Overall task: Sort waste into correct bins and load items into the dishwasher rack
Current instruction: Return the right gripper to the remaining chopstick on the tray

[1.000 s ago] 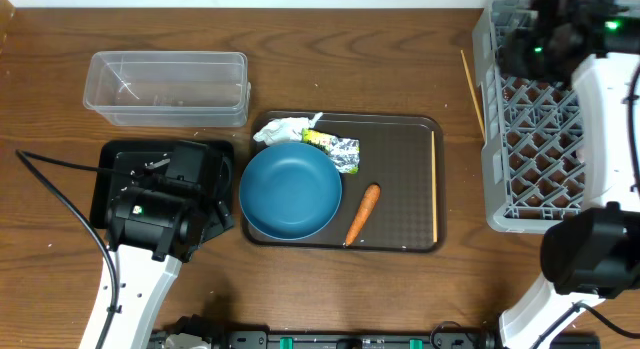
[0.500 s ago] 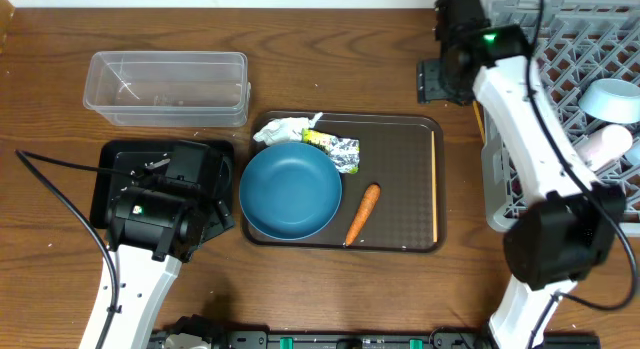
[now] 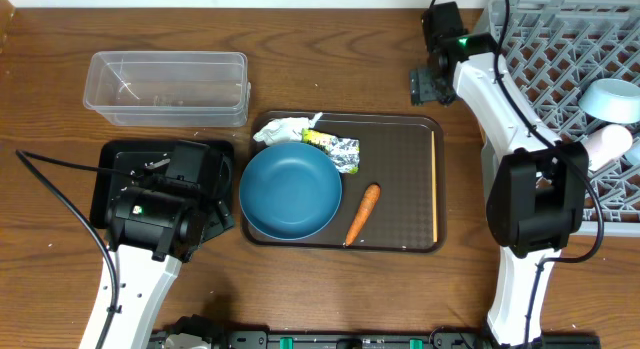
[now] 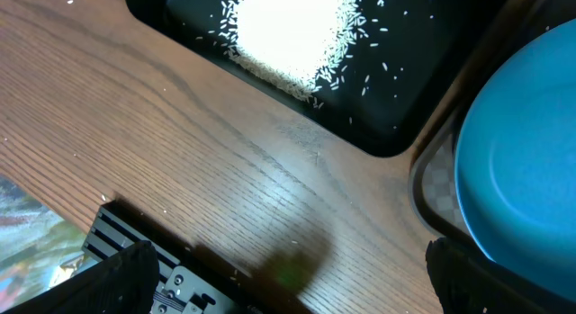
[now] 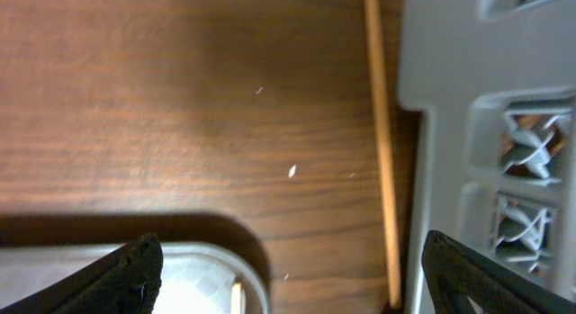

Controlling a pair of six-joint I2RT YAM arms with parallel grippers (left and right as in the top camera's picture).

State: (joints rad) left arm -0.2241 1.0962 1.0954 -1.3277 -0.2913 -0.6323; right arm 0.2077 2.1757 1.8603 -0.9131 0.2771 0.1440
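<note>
Right gripper (image 5: 297,273) wide open, empty, over thin wooden chopstick (image 5: 382,152) lying just beside grey plastic lattice rack (image 5: 468,80), bench's far-right corner. Straddle stick squarely, clear of rack wall. Left gripper (image 4: 288,278) wide open, empty.

Rack wall (image 5: 443,62) crowds the chopstick (image 5: 379,125) (bare table (image 5: 180,107) on its other side).

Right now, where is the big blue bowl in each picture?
Overhead: the big blue bowl sits on the left part of the brown tray.
Left wrist: the bowl fills the right edge, just above the tray's rim.
Right wrist: the bowl is not in it; only the tray's corner shows, bottom left.
Shared landmark: the brown tray.
</note>
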